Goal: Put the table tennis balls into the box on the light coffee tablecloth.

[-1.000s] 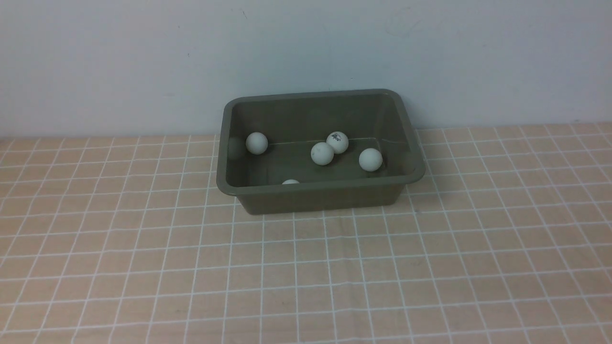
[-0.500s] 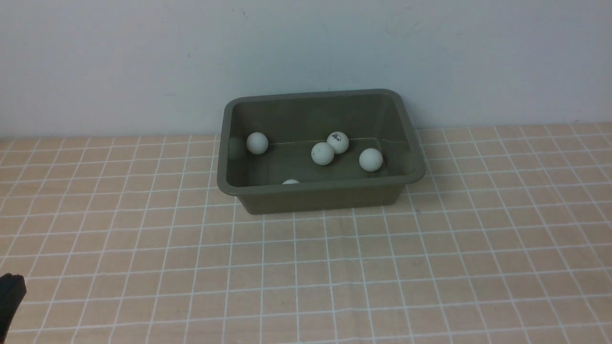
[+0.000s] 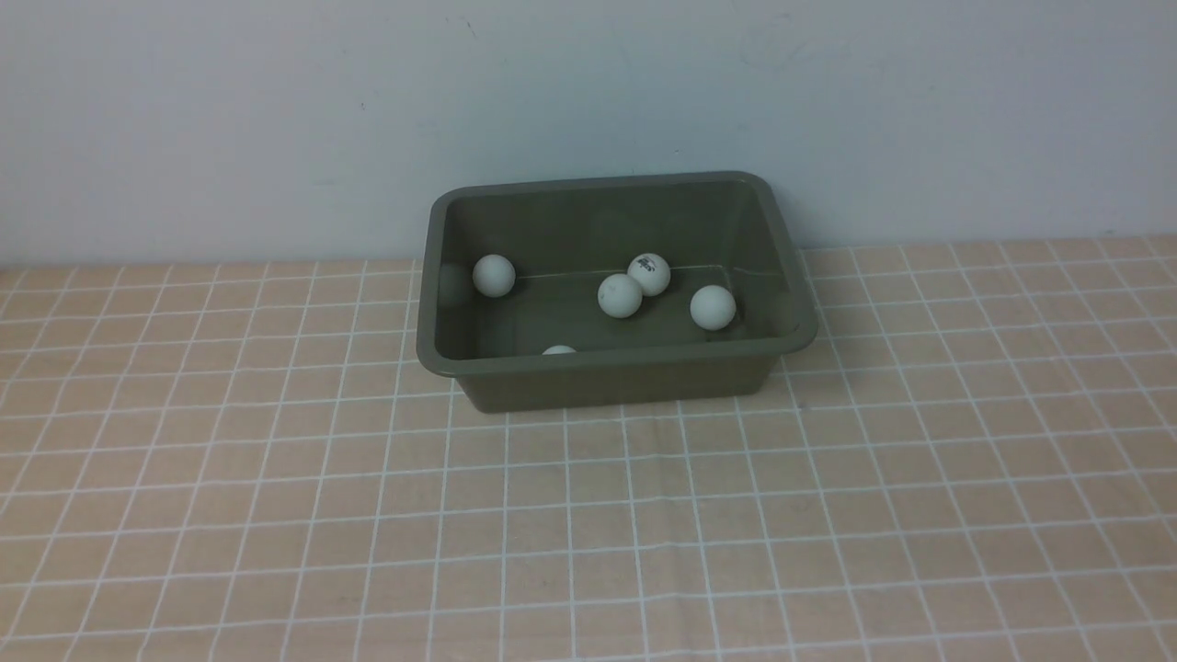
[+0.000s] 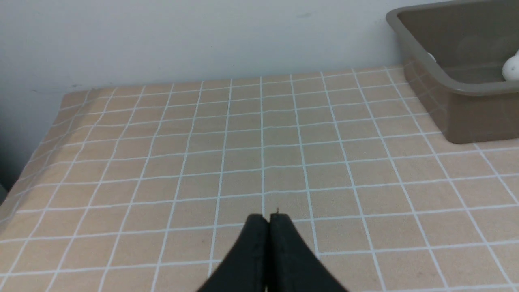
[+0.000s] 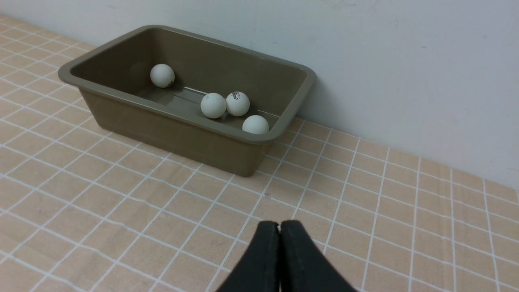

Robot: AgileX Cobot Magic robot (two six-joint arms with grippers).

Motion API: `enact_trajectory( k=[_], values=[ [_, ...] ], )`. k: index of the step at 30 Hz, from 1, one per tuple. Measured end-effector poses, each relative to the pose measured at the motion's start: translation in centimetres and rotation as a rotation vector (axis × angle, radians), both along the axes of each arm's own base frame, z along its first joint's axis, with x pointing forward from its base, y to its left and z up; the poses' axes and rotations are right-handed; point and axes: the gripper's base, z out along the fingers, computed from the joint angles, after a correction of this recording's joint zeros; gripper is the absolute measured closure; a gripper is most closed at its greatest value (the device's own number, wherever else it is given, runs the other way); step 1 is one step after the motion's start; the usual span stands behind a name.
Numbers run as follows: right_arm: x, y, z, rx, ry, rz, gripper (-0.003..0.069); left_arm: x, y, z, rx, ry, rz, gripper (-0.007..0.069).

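Left gripper [image 4: 267, 217]: black fingers pressed flat together, nothing between them. It hangs over bare tablecloth [image 4: 243, 138], peach-tan with a grid of thin white lines. Directly ahead of its tips there is only cloth, running to the pale wall [image 4: 182, 36]. The box [image 4: 454, 85] sits well ahead and off to the gripper's right, near the wall.

Right gripper [image 5: 279, 227]: likewise closed tight, fingers touching along their length, holding nothing. It too is above open cloth. The box lies ahead of it and off to its left, well apart from the fingertips.

Neither gripper appears in the front view.

Box: olive-green, rectangular, rounded corners, rolled rim, upright on the cloth with its far long side close to the wall.

Balls: five white balls are inside the box, none on the cloth in any view. Nearest is one ball [image 3: 558, 350] tucked behind the near wall, only its top showing above the rim. Beyond it, one ball [image 3: 713, 306] rests toward the right end. Near the middle, a plain ball [image 3: 620, 295] touches or nearly touches a ball with a dark printed mark [image 3: 649, 274], which lies just behind it. A fifth ball [image 3: 494, 275] rests toward the left end, close to the far wall of the box.
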Motion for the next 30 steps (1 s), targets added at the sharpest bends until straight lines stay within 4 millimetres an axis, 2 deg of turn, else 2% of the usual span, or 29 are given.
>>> enact_trajectory(
  k=[6,12,21,30],
  values=[
    [0.0,0.0,0.0,0.000,0.000,0.000,0.0674,-0.6,0.0,-0.5,0.008,0.024,0.007,0.0690],
    [0.0,0.0,0.0,0.000,0.000,0.000,0.0674,-0.5,0.1,-2.8,0.012,0.093,0.008,0.0690],
    [0.0,0.0,0.0,0.000,0.000,0.000,0.0674,-0.3,0.1,-4.2,0.034,0.120,0.004,0.0690],
    [0.0,0.0,0.0,0.000,0.000,0.000,0.0674,-0.2,0.1,-4.1,0.039,0.086,0.003,0.0690]
  ],
)
